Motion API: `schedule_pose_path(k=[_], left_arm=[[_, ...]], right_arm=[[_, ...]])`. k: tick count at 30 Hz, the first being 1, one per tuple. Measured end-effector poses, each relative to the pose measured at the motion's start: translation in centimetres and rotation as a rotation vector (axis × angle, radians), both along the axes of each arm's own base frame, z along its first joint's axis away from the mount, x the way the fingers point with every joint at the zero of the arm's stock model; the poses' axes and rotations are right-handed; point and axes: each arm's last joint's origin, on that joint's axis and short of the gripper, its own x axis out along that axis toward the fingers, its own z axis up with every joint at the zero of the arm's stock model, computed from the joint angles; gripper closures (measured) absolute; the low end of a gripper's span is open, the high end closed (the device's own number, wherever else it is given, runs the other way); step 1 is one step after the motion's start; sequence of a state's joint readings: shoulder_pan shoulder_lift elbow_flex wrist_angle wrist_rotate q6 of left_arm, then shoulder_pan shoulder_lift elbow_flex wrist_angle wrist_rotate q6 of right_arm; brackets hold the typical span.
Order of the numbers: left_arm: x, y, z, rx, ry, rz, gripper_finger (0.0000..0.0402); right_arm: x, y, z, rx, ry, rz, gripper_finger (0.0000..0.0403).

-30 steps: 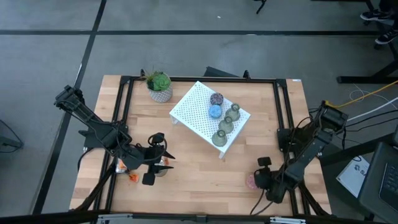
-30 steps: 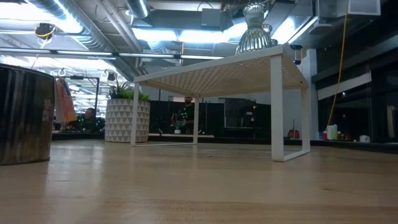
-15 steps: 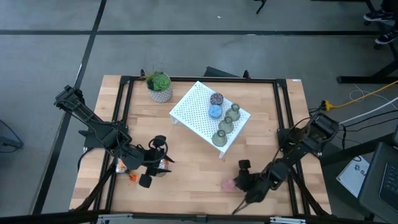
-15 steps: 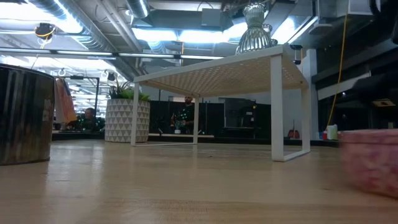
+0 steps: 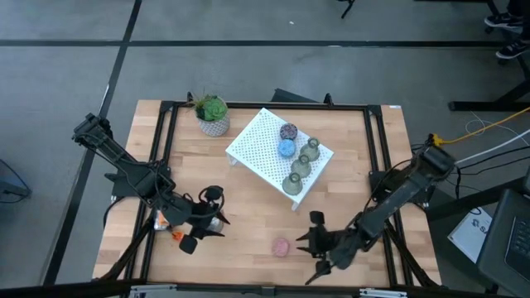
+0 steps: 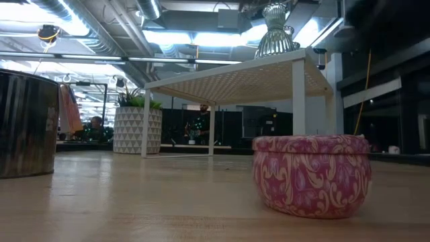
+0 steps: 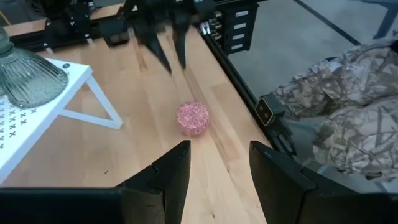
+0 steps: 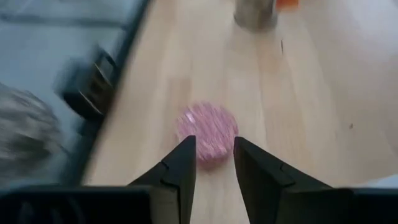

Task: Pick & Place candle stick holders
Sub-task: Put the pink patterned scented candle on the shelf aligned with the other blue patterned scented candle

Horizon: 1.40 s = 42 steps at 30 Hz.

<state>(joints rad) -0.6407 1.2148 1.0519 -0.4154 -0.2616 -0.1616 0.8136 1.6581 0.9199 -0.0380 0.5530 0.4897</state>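
When we look down from above, the pink holder [image 5: 281, 247] sits on the bare table [image 5: 248, 215] just left of our right gripper [image 5: 315, 246] — nearer than the left gripper [image 5: 199, 234]. Low view — round, patterned, flat-topped. Right wrist: fingers [image 8: 180, 171] parted, empty, pointing at it.

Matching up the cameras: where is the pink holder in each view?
High: pink holder at the table's near edge, left of the right gripper.
Low: foreground, right.
Left wrist: centre.
Right wrist: just beyond the fingers.
Shared landmark: white stand.
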Motion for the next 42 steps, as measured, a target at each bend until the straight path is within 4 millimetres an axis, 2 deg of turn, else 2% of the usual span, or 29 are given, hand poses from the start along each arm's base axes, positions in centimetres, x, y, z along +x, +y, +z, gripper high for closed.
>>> schedule_pose_path(k=[5,10,14,18,21,24,28,31,36,42], left_arm=[[0.1,-0.2,0.3,-0.031,-0.020,-0.022,0.0244],[0.5,-0.7,0.5,-0.062,-0.053,-0.086,0.0243],[0.9,-1.1,0.3,-0.075,-0.059,-0.114,0.0244],[1.7,-1.6,-0.3,-0.043,-0.078,-0.131,0.0243],[2.8,-2.2,-1.1,-0.006,-0.100,-0.145,0.0243],[4.0,-2.4,-2.4,0.026,-0.082,-0.150,0.0244],[5.2,-2.7,-3.6,0.018,-0.062,-0.142,0.0243],[5.5,-2.9,-3.8,0.003,-0.067,-0.134,0.0242],[5.9,-3.1,-3.3,-0.035,-0.129,-0.111,0.0246],[6.1,-2.8,-2.9,-0.066,-0.165,0.006,0.0247]], right_arm=[[-2.5,-0.8,5.5,0.115,-0.095,0.037,0.0290],[-6.0,-2.3,10.6,0.161,-0.212,0.114,0.0290],[-8.8,-3.7,13.3,0.162,-0.297,0.148,0.0290],[-10.6,-5.0,14.6,0.139,-0.351,0.157,0.0290],[-11.4,-5.9,13.6,0.128,-0.375,0.123,0.0290],[-11.7,-6.5,11.5,0.184,-0.424,0.110,0.0290],[-12.3,-7.1,8.5,0.236,-0.575,0.240,0.0290],[-13.1,-8.0,6.5,0.245,-0.719,0.326,0.0290],[-13.6,-10.3,3.1,0.216,-0.827,0.340,0.0290],[-13.8,-13.3,0.8,0.178,-0.893,0.342,0.0290]])
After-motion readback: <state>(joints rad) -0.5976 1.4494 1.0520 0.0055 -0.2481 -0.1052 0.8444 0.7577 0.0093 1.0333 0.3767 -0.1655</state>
